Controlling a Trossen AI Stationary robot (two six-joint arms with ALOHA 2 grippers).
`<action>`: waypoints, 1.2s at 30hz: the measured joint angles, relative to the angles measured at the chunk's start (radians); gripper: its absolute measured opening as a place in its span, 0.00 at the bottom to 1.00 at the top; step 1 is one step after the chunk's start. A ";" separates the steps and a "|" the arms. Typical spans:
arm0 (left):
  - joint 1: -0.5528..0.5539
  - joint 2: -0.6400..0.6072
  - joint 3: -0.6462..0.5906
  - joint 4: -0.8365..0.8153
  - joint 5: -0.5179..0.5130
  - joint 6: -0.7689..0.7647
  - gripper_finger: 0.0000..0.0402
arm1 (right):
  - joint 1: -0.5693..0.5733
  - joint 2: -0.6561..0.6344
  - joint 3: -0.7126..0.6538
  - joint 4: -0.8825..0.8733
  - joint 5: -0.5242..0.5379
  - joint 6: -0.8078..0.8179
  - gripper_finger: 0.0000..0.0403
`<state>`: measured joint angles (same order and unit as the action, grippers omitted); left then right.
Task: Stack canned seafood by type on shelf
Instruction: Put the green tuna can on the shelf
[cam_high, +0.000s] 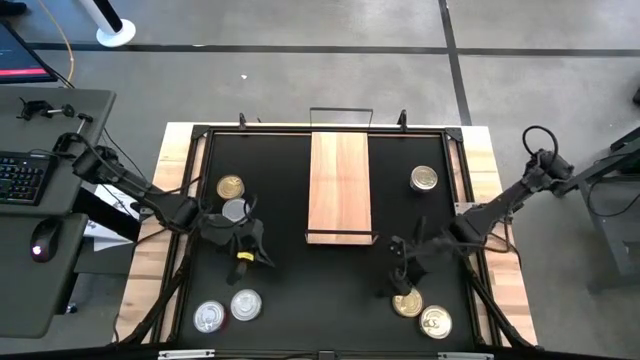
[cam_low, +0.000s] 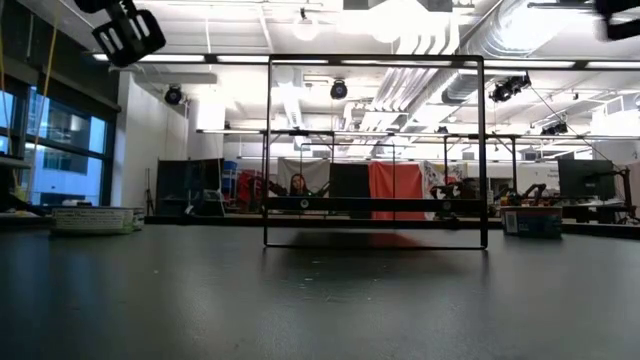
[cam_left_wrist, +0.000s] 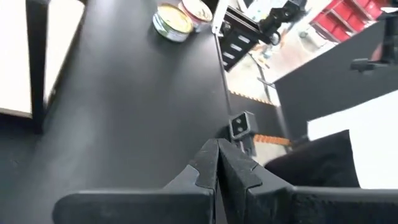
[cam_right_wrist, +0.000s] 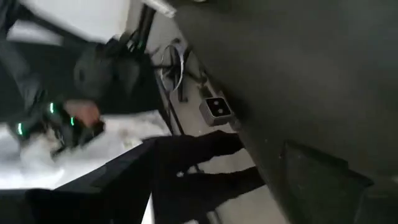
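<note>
- I see the shelf (cam_high: 339, 185) lying flat at the table's centre, reaching toward twelve o'clock, with nothing on its wood.
- Seven cans sit around it on the black table (cam_high: 300, 290): a gold can (cam_high: 230, 187) and a silver can (cam_high: 235, 210) at nine o'clock, two silver cans (cam_high: 228, 310) at seven o'clock, one can (cam_high: 424, 179) at three o'clock, two gold cans (cam_high: 420, 312) at five o'clock.
- My left gripper (cam_high: 248, 252) hovers at eight o'clock of the shelf, fingers (cam_left_wrist: 208, 171) clenched together, holding nothing.
- My right gripper (cam_high: 398, 262) sits at five o'clock, just above the gold pair; I cannot tell how its fingers stand.
</note>
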<state>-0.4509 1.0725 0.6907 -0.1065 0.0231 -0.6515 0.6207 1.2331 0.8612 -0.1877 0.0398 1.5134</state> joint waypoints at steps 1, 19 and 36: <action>0.004 0.000 0.000 -0.001 0.014 -0.004 0.00 | 0.023 0.000 0.001 0.014 0.025 0.036 0.81; 0.003 0.000 0.000 -0.025 0.000 0.123 0.00 | 0.167 0.196 0.002 0.149 -0.142 0.476 0.81; -0.025 0.068 0.020 0.308 -0.191 0.003 0.00 | 0.277 0.259 0.089 -0.138 -0.202 0.322 0.81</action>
<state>-0.4758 1.1403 0.7103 0.2016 -0.1674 -0.6482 0.8978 1.4926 0.9497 -0.3252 -0.1625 1.8353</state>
